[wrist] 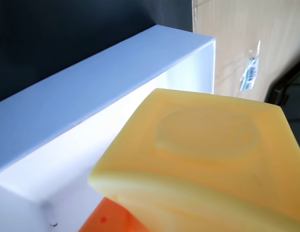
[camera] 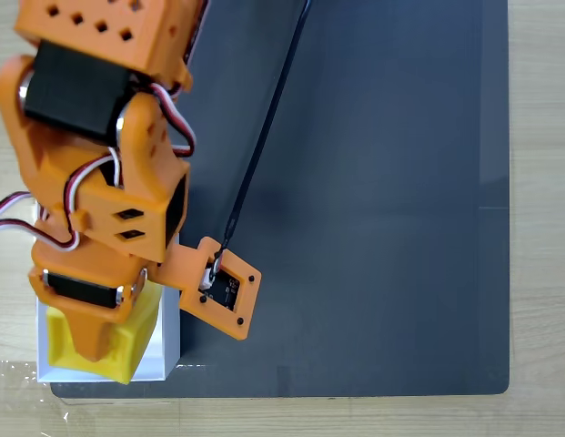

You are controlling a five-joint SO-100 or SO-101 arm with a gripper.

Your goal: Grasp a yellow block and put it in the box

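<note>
Currently the orange gripper is clamped on the yellow block and holds it over the white box, which sits at the bottom-left corner of the dark mat in the fixed view, overhanging onto the wooden table. The block is carried directly above the box opening, apparently so that a release drops it inside the walls rather than onto the mat. The arm reaches down the left edge of the mat, which places the wrist camera mount out over the mat, beside the box.

The fixed view establishes the layout: box position on the mat, arm pose, and the black cable running across the mat to the wrist camera. It hides most of the box floor beneath the gripper.

The wrist view supplies the vertical relation. The yellow block shows its round stud face close to the lens, with the box wall and bright interior beyond it. An orange finger shows at the block's lower edge. The block does not touch the floor.
</note>
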